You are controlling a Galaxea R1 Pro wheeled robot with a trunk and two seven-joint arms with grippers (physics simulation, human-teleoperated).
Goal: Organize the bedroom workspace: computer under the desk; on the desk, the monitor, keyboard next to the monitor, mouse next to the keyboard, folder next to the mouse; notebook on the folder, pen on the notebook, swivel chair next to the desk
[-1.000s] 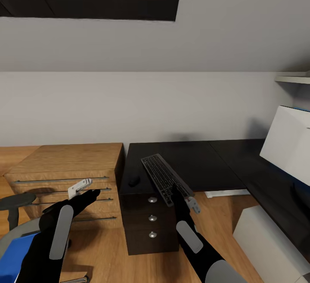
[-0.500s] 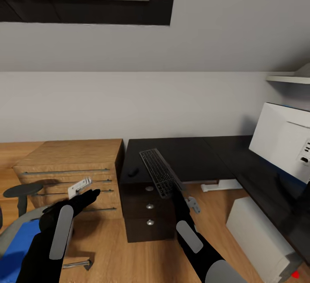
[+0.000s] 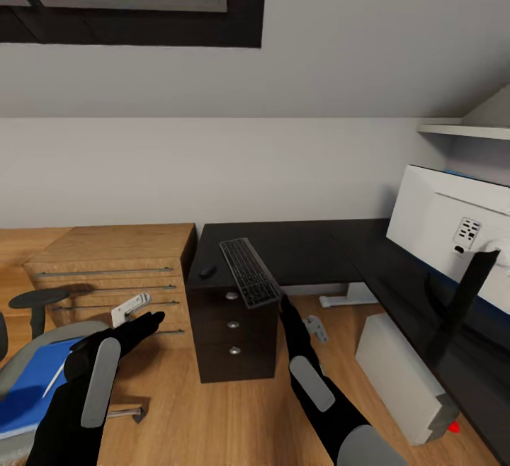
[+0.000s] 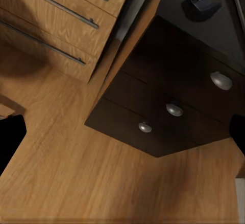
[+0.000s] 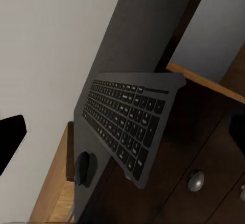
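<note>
Now, head view: the keyboard (image 3: pixel 247 281) lies on the black desk (image 3: pixel 312 253), its near end overhanging the drawer front, mouse (image 3: pixel 207 271) just beside it at nine o'clock. Monitor (image 3: pixel 453 229) stands at three o'clock. Blue folder (image 3: pixel 28 384) rests on the swivel chair (image 3: pixel 32 342) at eight o'clock. Left gripper (image 3: pixel 131 309) and right gripper (image 3: pixel 316 328) both hang with fingers spread, holding nothing. Left wrist view: mouse (image 4: pixel 202 3) above three round knobs. Right wrist view: keyboard (image 5: pixel 125 121) jutting past the desk edge, mouse (image 5: pixel 85 168) beside it.

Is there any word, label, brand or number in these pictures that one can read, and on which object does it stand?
No text can be read.
Keyboard: key legends too small and blurred to read.
Monitor back: a port panel, no legible label.
Mouse: no marking visible.
</note>
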